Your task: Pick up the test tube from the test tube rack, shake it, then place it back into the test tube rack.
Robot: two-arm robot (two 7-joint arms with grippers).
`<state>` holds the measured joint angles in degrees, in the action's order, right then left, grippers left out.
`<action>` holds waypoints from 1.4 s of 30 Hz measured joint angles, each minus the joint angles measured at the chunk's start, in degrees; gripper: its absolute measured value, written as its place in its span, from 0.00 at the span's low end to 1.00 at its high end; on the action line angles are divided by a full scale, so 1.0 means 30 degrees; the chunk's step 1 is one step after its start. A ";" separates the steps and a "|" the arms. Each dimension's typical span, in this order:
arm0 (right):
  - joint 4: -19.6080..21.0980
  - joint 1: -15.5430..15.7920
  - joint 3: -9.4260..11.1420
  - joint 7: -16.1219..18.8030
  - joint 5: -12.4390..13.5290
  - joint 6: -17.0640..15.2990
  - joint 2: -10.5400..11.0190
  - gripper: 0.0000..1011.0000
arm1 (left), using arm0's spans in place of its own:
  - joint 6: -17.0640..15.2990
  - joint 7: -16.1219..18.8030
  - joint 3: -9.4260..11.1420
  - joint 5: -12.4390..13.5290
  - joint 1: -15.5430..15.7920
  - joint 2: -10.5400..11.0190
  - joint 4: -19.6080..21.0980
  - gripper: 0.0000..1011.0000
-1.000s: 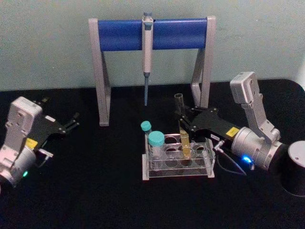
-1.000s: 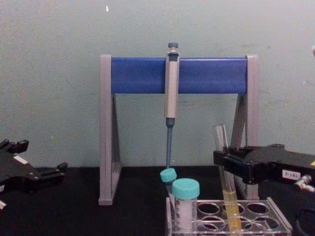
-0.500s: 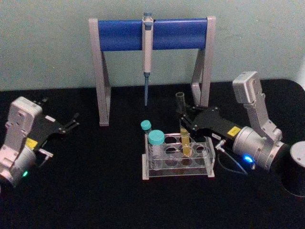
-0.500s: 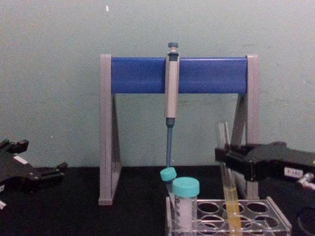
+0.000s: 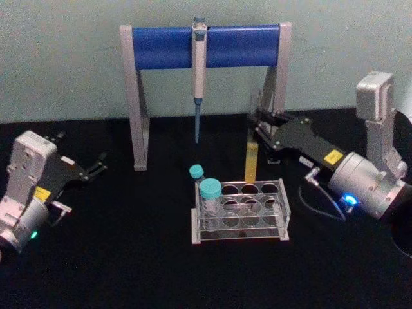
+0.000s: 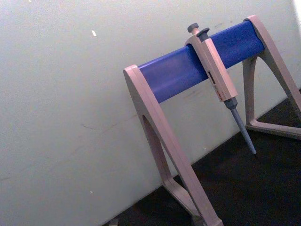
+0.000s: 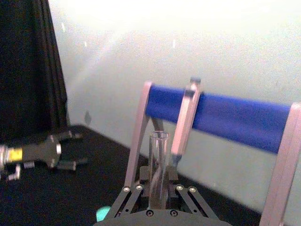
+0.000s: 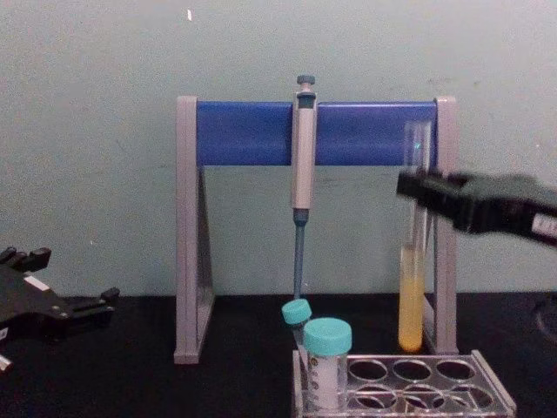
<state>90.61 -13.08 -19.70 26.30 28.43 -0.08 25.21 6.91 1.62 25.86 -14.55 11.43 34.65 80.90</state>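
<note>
Pipette stand [image 5: 206, 46] at rear of tabletop [image 5: 141, 257]. Test tube rack [image 5: 239, 235] at centre. Left gripper [image 5: 96, 164] parked left, fingers apart. Right gripper [image 5: 257, 122] has its fingers clamped on test tube [image 5: 251, 161], which hangs upright above the rack's back row, clear of the holes. Pick-up looks done. Shake is next: needs a firm grip and short strokes clear of the stand.

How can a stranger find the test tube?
Find the blue pipette stand at the back. By its right leg, the right claw holds the test tube upright above the test tube rack. Unlike the short capped tubes, it is long, open, with yellow liquid.
</note>
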 joint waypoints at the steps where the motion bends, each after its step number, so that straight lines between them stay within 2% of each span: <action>1: 0.0135 0.0052 0.0086 0.0007 0.0100 0.0095 0.0013 0.23 | 0.0000 0.0001 0.0000 0.0001 -0.0001 0.0000 0.0001 0.99; 5: 0.0717 0.0316 0.0505 0.0007 0.0457 0.0842 0.0028 0.23 | 0.0001 0.0000 0.0001 -0.0001 0.0000 0.0000 0.0001 0.99; 8: 0.1028 0.0535 0.0798 -0.0056 0.0459 0.1830 -0.0026 0.23 | 0.0001 0.0000 0.0001 -0.0001 -0.0001 0.0000 0.0001 0.99; 13: 0.1164 0.0802 0.1114 -0.0226 -0.0172 0.3443 -0.0238 0.23 | 0.0001 0.0000 0.0000 -0.0001 0.0000 0.0000 0.0002 0.99; 16: 0.1163 0.0905 0.1225 -0.0253 -0.0532 0.4007 -0.0353 0.23 | 0.0000 0.0000 0.0000 0.0000 0.0000 0.0000 0.0001 0.99; 22: 0.1101 0.0984 0.1367 -0.0175 -0.0979 0.4402 -0.0491 0.23 | 0.0001 0.0000 0.0000 -0.0001 0.0000 0.0000 0.0000 0.99; 29: 0.1030 0.1005 0.1460 -0.0003 -0.1114 0.4451 -0.0631 0.23 | 0.0001 0.0000 0.0001 0.0000 0.0000 0.0000 0.0001 0.99; 38: 0.0903 0.0982 0.1475 0.0285 -0.1158 0.4479 -0.0729 0.23 | 0.0000 0.0000 0.0000 0.0000 0.0000 0.0000 0.0001 0.99; 42: 0.0848 0.0927 0.1468 0.0590 -0.0883 0.4503 -0.0742 0.23 | 0.0001 0.0000 0.0001 -0.0001 0.0000 0.0000 0.0001 0.99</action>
<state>93.16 -10.29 -15.30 28.07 25.78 13.43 22.99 6.91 1.62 25.86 -14.55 11.43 34.65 80.90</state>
